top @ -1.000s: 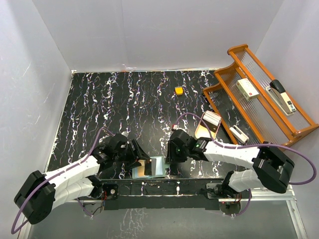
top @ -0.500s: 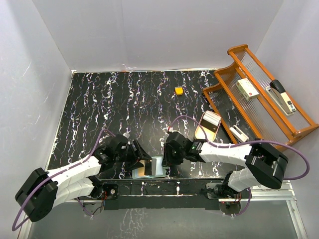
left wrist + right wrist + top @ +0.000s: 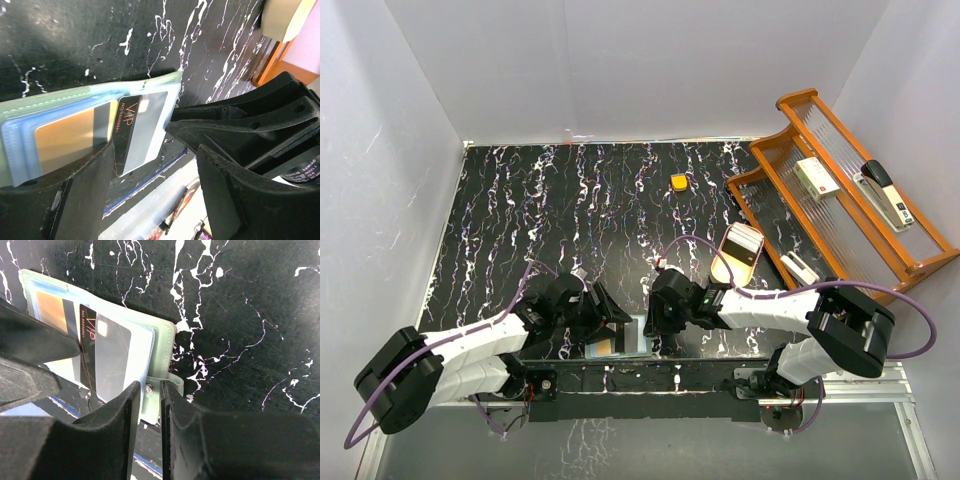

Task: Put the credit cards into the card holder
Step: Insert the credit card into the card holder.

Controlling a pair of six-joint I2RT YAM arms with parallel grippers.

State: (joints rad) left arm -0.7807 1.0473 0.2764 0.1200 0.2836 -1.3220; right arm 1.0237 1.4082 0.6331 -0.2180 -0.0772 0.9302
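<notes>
The pale green card holder (image 3: 632, 336) lies open at the table's near edge, between both grippers. In the left wrist view the card holder (image 3: 45, 107) shows blue inner pockets with a gold card (image 3: 65, 140) in one pocket. A black "VIP" card (image 3: 142, 127) sticks out of the neighbouring pocket. My left gripper (image 3: 155, 167) is open and straddles the black card's lower end, its left finger over the gold card. My right gripper (image 3: 150, 387) is shut on the holder's snap tab (image 3: 151, 388). In the top view the left gripper (image 3: 610, 318) and right gripper (image 3: 650, 325) flank the holder.
A tan oval dish (image 3: 728, 268) with a white-topped stack stands right of centre. An orange block (image 3: 679, 182) lies far back. A wooden rack (image 3: 775, 150) at the right holds a stapler (image 3: 885, 195) and a white box (image 3: 817, 177). The table's front rail runs just below the holder.
The right gripper has moved left onto the holder's tab. The left gripper has shifted slightly right and forward over the holder, and the dark card sits deeper.
</notes>
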